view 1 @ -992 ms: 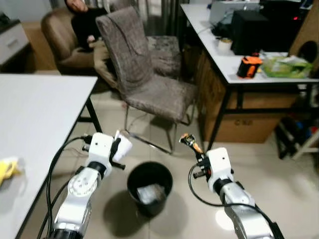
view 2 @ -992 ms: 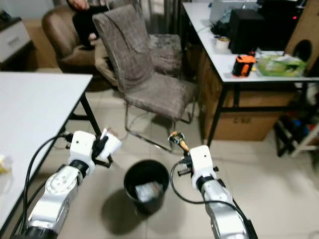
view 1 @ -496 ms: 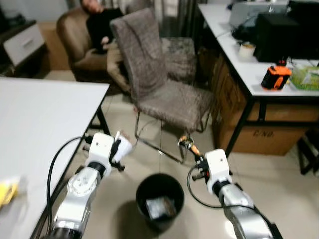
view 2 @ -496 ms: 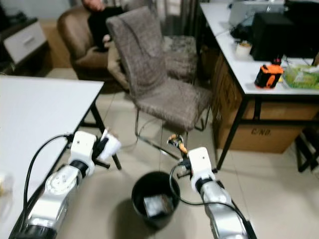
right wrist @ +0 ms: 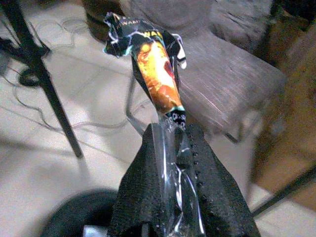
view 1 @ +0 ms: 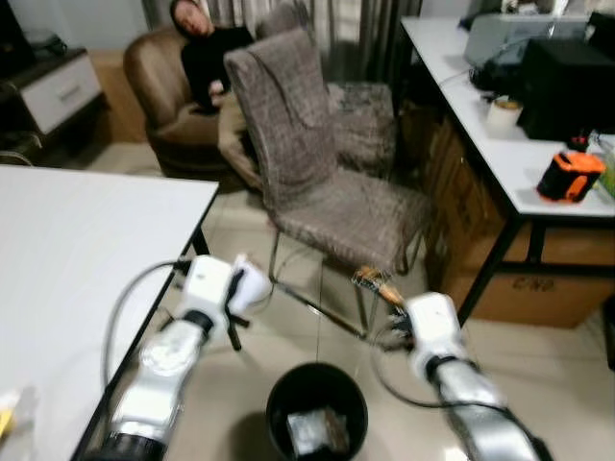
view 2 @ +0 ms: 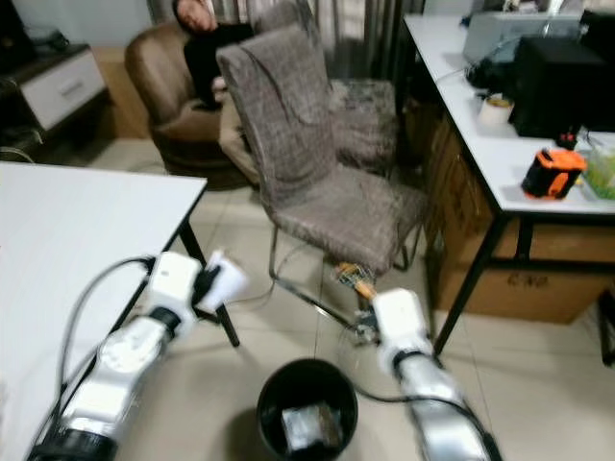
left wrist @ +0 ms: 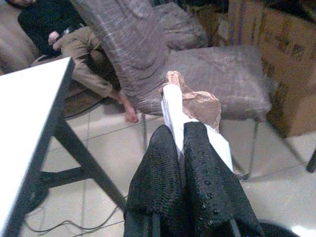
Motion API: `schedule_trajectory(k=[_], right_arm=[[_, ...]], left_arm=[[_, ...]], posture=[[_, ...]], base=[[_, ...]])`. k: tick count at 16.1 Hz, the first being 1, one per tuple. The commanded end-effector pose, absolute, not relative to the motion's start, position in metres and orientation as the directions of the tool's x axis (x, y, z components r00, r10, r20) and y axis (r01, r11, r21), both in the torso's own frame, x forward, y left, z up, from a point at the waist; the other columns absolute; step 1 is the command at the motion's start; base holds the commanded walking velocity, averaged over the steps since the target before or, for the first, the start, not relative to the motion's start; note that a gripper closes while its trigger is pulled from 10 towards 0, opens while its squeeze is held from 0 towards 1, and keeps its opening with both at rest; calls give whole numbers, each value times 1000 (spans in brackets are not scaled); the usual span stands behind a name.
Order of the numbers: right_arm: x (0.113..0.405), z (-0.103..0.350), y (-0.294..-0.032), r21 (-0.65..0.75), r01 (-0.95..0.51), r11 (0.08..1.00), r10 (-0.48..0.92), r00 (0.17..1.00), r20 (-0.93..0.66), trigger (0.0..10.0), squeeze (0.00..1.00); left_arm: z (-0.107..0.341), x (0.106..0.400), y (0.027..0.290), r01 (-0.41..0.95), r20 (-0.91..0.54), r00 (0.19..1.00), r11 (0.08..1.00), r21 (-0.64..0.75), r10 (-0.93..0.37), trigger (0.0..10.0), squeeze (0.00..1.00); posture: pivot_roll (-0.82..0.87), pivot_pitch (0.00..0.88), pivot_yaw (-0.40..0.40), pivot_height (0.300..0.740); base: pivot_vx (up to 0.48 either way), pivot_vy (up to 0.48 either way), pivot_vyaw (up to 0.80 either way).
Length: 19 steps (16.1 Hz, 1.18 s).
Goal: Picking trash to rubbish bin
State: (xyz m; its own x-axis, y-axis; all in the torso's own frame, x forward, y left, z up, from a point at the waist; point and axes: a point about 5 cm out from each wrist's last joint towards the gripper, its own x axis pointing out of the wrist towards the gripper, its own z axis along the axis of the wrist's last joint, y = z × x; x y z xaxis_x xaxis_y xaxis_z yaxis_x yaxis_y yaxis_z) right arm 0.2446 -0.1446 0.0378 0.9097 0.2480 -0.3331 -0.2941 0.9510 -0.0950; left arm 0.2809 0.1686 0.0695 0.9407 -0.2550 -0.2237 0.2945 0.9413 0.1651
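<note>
On the tiled floor between the robot's 2 silver arms stands a round black plastic rubbish bin [view 1: 317, 421], with a pale crumpled packet [view 1: 317, 429] already lying inside it. The left gripper [left wrist: 182, 129] is clamped tight on a folded white paper scrap with a crumpled brown edge [left wrist: 190, 101], held up in the air beside the white table [view 1: 77, 259] and off to the bin's left, not over its mouth. The right gripper [right wrist: 173, 129] pinches a twisted orange and black snack wrapper [right wrist: 155, 66] whose clear tail [right wrist: 177, 173] runs down between the fingers; it hangs to the right of the bin and a little beyond its rim, in front of the grey fabric chair on a metal frame [view 1: 327, 173]. A person sits slumped in the brown armchair [view 1: 168, 82] behind it. The step in hand appears to be bringing both pieces above the bin. To do it well, each wrist should swing inward until its trash hangs squarely over the dark opening, 1 arm at a time so the fingers do not meet, and tip downward before letting go. The wrapper is light and its tail may cling to the pads, so a wide release low over the rim looks wise.
</note>
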Motion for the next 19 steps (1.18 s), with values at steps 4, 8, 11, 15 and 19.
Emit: schedule_trajectory(k=[4,8,11,15,19], right_arm=[[243,43,-151,-112,-329,938,278,904,-326,10000,0],[239,43,-147,-158,-437,885,358,858,-369,10000,0],[238,49,-149,-162,-476,865,387,836,-388,10000,0],[235,64,-155,-159,-561,813,451,777,-439,10000,0],[225,68,-158,-167,-623,764,486,726,-486,10000,0]], left_arm=[[65,286,162,344,-279,916,923,175,-288,10000,0],[57,297,158,358,-309,908,908,216,-284,10000,0],[56,304,151,372,-317,899,907,195,-300,10000,0],[49,318,140,413,-364,876,882,226,-316,10000,0],[36,322,123,480,-438,831,840,253,-343,10000,0]], posture=[[-99,0,56,740],[-117,0,52,740],[-128,0,48,740],[-143,0,49,740],[-160,0,46,740]], base=[[0,0,0],[0,0,0],[0,0,0],[0,0,0],[0,0,0]])
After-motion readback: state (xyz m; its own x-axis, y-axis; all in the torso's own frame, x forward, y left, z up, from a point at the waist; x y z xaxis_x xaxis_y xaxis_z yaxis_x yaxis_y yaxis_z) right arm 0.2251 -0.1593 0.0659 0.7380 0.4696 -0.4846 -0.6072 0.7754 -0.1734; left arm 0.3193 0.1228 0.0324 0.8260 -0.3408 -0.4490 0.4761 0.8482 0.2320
